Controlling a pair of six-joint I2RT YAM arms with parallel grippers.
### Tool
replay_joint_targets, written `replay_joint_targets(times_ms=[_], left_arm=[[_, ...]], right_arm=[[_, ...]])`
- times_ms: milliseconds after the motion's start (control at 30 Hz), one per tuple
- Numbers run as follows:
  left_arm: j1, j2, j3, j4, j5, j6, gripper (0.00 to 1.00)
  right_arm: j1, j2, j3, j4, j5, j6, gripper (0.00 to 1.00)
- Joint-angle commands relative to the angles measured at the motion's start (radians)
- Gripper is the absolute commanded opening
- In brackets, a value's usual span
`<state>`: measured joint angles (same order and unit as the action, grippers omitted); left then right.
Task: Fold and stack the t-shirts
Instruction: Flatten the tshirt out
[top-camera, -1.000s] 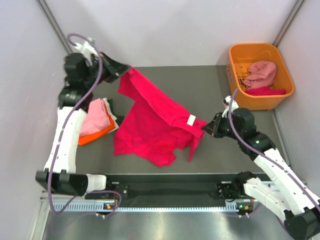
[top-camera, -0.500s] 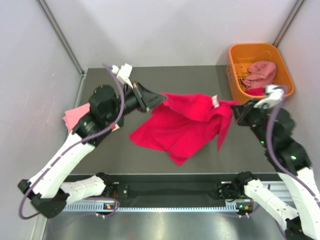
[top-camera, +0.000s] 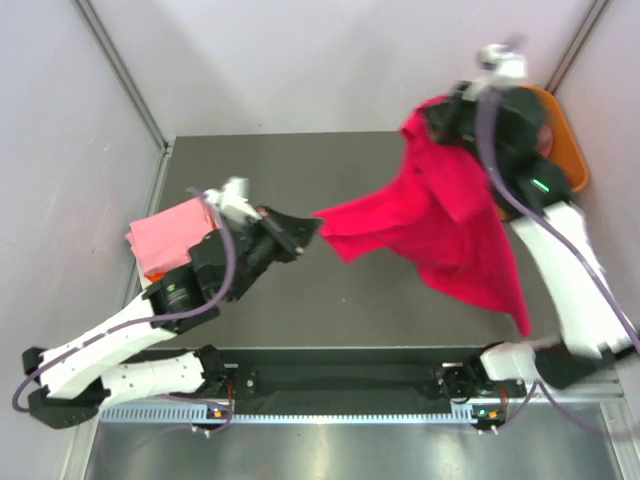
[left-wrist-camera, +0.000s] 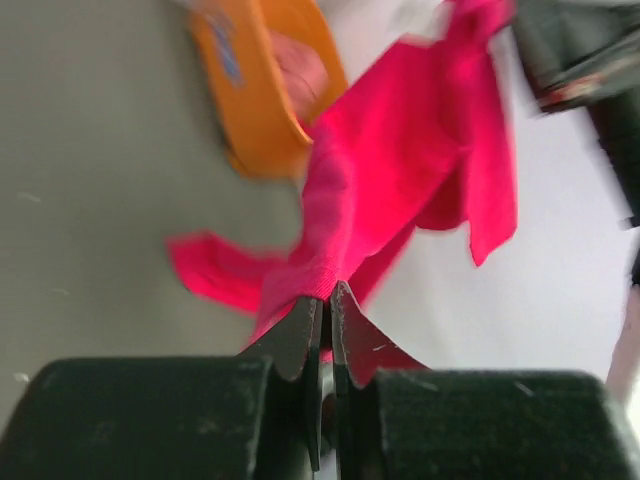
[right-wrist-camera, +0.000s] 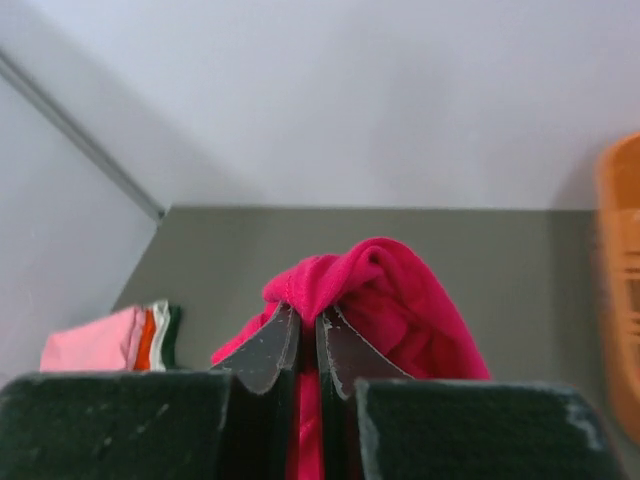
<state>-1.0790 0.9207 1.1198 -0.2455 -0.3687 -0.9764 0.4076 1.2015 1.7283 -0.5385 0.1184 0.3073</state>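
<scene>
The crimson-pink t-shirt (top-camera: 440, 215) hangs in the air, stretched between both grippers above the right half of the table. My left gripper (top-camera: 312, 224) is shut on its left corner, seen in the left wrist view (left-wrist-camera: 327, 295). My right gripper (top-camera: 425, 118) is raised high at the back right and shut on a bunched edge, seen in the right wrist view (right-wrist-camera: 305, 315). A folded stack (top-camera: 165, 236) with a light pink shirt on top lies at the table's left edge. It also shows in the right wrist view (right-wrist-camera: 110, 340), with orange, white and dark green layers.
The orange plastic basket (top-camera: 565, 145) stands at the back right, mostly hidden behind my right arm. In the left wrist view the basket (left-wrist-camera: 250, 110) holds a dusty pink shirt (left-wrist-camera: 300, 65). The grey table (top-camera: 300, 160) lies under the shirt.
My right gripper has swung up and back, lifting the crimson shirt off the table. My left gripper has moved toward the near middle with its corner. The folded stack is uncovered at the left.
</scene>
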Motion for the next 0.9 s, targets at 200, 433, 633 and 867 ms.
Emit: replay_joint_targets(times_ms=[200, 433, 633, 867], left_arm=[[0.024, -0.339, -0.243, -0.235, -0.722, -0.180, 0.00], [0.024, -0.379, -0.446, -0.224, -0.857, -0.273, 0.00], [0.027, -0.318, -0.437, -0.311, -0.894, -0.277, 0.00], [0.028, -0.258, -0.446, -0.247, -0.833, -0.201, 0.00]], right_arm=[[0.120, 0.714, 0.210, 0.029, -0.297, 0.043, 0.26], [0.214, 0.581, -0.115, 0.128, -0.125, -0.017, 0.95], [0.208, 0.221, -0.597, 0.158, 0.032, 0.033, 0.79], [0.186, 0.106, -0.808, 0.052, 0.107, 0.067, 0.74]])
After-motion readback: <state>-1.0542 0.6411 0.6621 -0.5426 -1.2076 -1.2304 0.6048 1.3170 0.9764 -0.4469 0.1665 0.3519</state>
